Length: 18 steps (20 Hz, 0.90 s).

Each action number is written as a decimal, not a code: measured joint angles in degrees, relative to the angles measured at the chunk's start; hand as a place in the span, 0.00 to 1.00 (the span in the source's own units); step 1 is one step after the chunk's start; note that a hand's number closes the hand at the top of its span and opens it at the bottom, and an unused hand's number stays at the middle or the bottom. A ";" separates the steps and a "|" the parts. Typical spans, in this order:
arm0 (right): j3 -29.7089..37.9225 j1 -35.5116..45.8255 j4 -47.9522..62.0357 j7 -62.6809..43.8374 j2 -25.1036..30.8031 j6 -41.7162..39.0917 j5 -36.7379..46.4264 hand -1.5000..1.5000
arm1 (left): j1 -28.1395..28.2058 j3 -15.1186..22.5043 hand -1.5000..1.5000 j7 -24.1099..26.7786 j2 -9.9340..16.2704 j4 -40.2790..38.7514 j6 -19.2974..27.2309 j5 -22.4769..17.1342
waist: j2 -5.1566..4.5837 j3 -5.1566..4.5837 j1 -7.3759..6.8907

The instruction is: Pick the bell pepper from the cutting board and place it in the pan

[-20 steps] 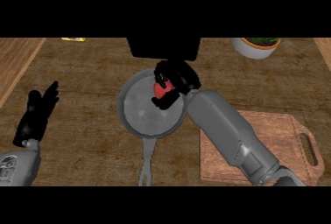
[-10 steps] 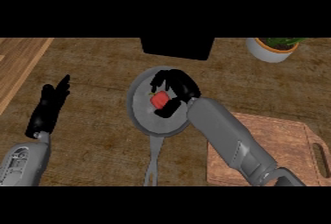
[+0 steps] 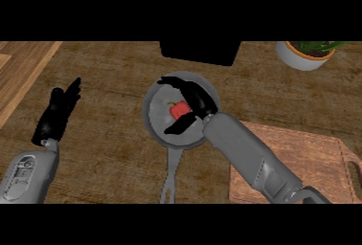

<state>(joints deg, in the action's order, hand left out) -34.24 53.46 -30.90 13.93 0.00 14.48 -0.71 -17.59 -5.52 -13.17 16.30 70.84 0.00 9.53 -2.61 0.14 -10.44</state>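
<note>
Legible text, labels, brands, nos., signs: none. Checked pan (image 3: 157,125), cutting board (image 3: 311,158), plant pot (image 3: 302,58), dark box (image 3: 198,51) at rear, tabletop (image 3: 113,81) — no markings readable on any.

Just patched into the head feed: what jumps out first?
The red bell pepper lying in the grey pan at centre, with the right hand spread open around it. The left hand rests open at the view's left, and the wooden cutting board lies bare at lower right.
</note>
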 measured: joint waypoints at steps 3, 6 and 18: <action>0.20 -0.32 -1.11 2.29 0.01 1.95 -4.06 0.00 | -0.30 -0.43 0.50 -0.26 0.22 -0.42 0.06 -0.12 | 0.12 0.02 0.27; 0.68 -0.01 -1.25 4.27 0.00 4.24 -7.83 0.00 | -0.32 -0.42 0.50 -0.60 0.13 -0.13 0.46 0.14 | 0.35 0.02 0.88; 10.30 7.20 9.95 9.76 1.75 3.44 -17.08 0.00 | 4.72 -3.41 0.50 -0.02 1.66 1.20 0.97 -0.97 | 1.47 -0.08 6.25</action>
<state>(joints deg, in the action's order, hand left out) -23.94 60.67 -20.95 23.70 1.75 17.91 -17.79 -12.87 -8.93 -13.19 17.96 72.04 0.98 8.56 -1.14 0.06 -4.19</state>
